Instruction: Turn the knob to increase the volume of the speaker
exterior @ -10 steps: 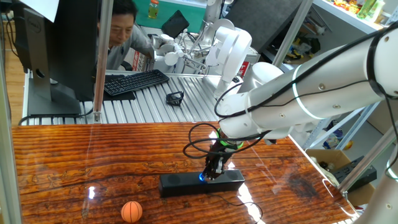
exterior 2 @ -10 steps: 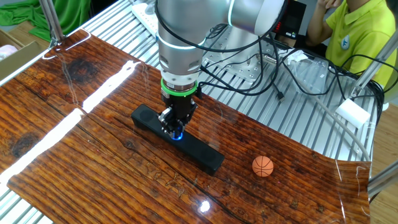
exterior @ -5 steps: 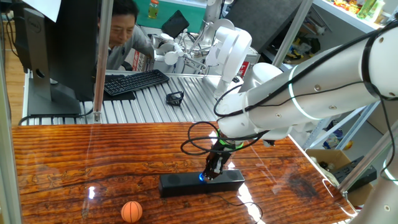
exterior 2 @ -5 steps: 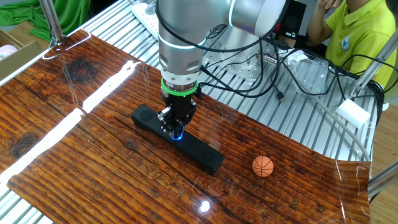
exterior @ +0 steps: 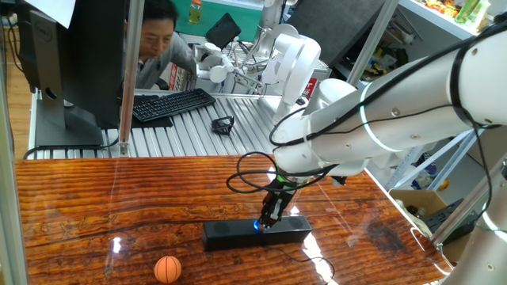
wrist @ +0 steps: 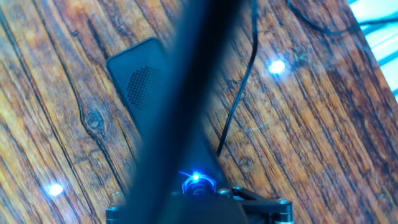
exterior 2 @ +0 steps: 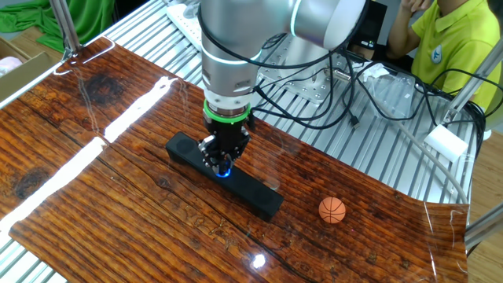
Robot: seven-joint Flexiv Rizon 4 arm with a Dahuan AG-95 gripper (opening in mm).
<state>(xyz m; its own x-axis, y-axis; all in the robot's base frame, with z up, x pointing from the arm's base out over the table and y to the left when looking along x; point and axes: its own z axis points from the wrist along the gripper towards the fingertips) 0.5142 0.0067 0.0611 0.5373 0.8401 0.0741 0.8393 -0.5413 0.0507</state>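
Observation:
The speaker (exterior: 230, 234) is a long black bar lying on the wooden table; it also shows in the other fixed view (exterior 2: 260, 200) and in the hand view (wrist: 140, 81). The knob (exterior: 258, 226) glows blue at the middle of its top, also in the other fixed view (exterior 2: 225, 170) and the hand view (wrist: 196, 184). My gripper (exterior: 268, 222) points straight down onto the speaker's middle, and its fingers are closed on either side of the knob (exterior 2: 223, 163). In the hand view a dark blurred band hides much of the speaker.
A small orange basketball (exterior: 167, 269) lies on the table beside the speaker (exterior 2: 332, 210). The speaker's thin cable (wrist: 239, 93) trails across the wood. A black keyboard (exterior: 170, 104), a monitor and a seated person are behind the table. A metal post (exterior: 129, 79) stands at the table's back edge.
The arm's upper links and the cable loop at the wrist have shifted slightly left. The gripper stays on the knob and the speaker has not moved.

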